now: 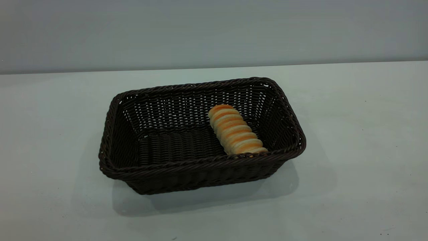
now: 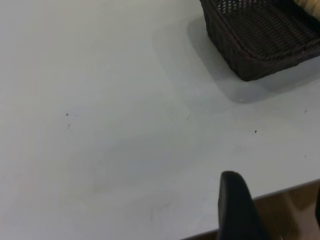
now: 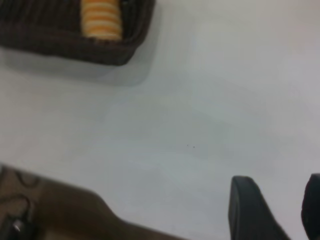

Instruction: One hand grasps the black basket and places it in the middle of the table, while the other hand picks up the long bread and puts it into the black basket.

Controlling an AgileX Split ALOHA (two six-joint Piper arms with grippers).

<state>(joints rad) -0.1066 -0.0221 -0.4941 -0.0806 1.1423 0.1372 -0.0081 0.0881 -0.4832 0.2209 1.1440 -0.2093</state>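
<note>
Wicker, dark brown-black: basket [image 1: 200,167], rectangular, braided rim, openwork sides. Stood at centre of the exterior frame, flat on the worktop [image 1: 351,134], its long sides running left to right.

Bread [image 1: 235,130], striped orange and cream. Lay inside the basket, right of its middle, running from the floor of the basket toward the near wall, its lower end touching or almost touching the near rim. No gripper appeared in the exterior view.

Left gripper [image 2: 272,212]: seen only in its own wrist view, at the lower right of that frame, over the worktop's edge and well apart from the basket [image 2: 260,35] in the upper right corner. One dark finger [image 2: 237,210] showed plainly, a second only as a sliver at the right edge, with bare gap between: fingers apart, holding nothing.

Right gripper [image 3: 280,212]: lower right of its wrist view, two dark fingers [image 3: 247,210] spread, nothing between them. Basket and bread [image 3: 101,20] lay at the upper left of that frame, well apart.

Condition: both placements judged complete; both arms judged withdrawn.

Risks, judged:
- Any further reach by either arm could catch the rim and slide the light basket off centre.
- A knock to the near wall could roll the bread, since it rested close against that side.
- Basket's long axis sat slightly skewed; a corrective nudge could do more harm than good.
</note>
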